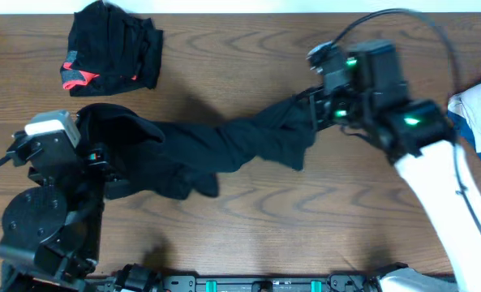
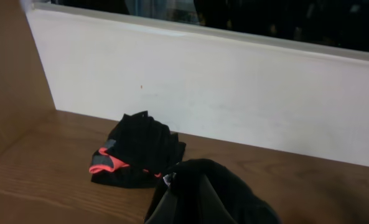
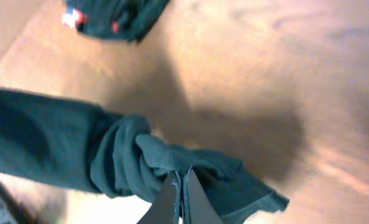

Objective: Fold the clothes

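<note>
Long, floppy black fabric garment (image 1: 216,150) stretched across wooden table (image 1: 248,49), betw. both arms. R gripper (image 3: 181,182) pinched tight on its bunched end. L gripper (image 1: 100,156) raised, shut on its other end. Folded black garment w/ coral-red trim (image 1: 114,45) lies apart, far-left corner.

2 arms in view | left arm (image 1: 41,219) folded at the near-left table edge, left gripper (image 1: 100,156) held high, its jaws shut on the dark cloth | right arm (image 1: 435,174) stretched in from the right, right gripper (image 3: 182,186) held above the table, fingers pinched together on a bunch of the long black garment (image 1: 224,146)
</note>
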Tool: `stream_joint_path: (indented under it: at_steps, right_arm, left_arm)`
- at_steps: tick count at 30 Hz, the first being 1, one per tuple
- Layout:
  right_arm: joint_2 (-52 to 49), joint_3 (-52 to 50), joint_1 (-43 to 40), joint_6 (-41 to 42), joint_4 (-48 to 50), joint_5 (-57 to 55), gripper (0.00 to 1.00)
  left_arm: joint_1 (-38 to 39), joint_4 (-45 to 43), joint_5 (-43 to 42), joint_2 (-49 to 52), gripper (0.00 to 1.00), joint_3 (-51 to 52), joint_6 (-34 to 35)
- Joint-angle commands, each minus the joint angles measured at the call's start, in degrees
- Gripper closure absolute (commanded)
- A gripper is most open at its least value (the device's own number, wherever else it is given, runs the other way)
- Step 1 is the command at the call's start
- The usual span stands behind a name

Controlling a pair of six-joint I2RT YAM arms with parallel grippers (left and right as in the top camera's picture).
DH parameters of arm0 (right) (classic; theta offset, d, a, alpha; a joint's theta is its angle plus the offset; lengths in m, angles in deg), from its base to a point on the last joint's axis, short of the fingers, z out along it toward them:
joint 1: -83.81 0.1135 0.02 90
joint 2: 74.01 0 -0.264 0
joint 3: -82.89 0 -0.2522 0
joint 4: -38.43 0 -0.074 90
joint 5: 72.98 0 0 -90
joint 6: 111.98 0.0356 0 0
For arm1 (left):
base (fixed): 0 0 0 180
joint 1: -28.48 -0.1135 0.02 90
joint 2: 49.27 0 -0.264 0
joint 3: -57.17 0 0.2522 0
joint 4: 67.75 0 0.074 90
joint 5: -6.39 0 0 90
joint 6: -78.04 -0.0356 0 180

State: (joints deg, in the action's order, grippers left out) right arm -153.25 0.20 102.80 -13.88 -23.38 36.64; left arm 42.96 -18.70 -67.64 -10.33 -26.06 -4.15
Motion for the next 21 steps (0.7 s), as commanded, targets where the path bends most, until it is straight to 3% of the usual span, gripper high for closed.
stream_joint_path:
  at_steps: [1, 6, 8, 10, 15, 18, 21]
  right_arm:
    - [3.43, 3.72, -3.02, -1.57, -1.40, -3.02, 0.99]
    - [4.87, 4.55, -6.34, -1.55, -3.13, -6.97, 0.95]
    - [3.93, 4.48, -6.99, -1.60, -4.22, -7.48, 0.78]
    - [2.19, 4.46, -7.08, -2.01, -5.73, -9.44, 0.53]
    - [-2.78, 4.46, -6.91, -1.97, -8.83, -10.05, 0.50]
    - [-4.98, 4.46, -6.34, -3.34, -10.60, -3.15, 0.49]
    - [-6.60, 4.46, -4.59, -11.47, -12.72, 8.74, 0.49]
  left_arm:
    - [0.13, 0.22, -0.57, -0.20, 0.94, -2.45, -0.72]
    - [0.13, 0.72, -2.10, -0.20, 0.94, -2.78, -0.70]
    - [0.13, 0.72, -2.10, -0.20, 0.94, -2.78, -0.70]
    - [0.13, 0.74, -2.10, -0.20, 0.93, -2.78, -0.70]
    - [0.13, 1.55, -2.10, -0.20, 0.94, -2.78, -0.70]
    - [0.13, 2.32, -2.05, -0.20, 0.94, -2.78, -0.72]
    - [0.13, 2.40, -2.05, -0.20, 0.94, -2.78, -0.72]
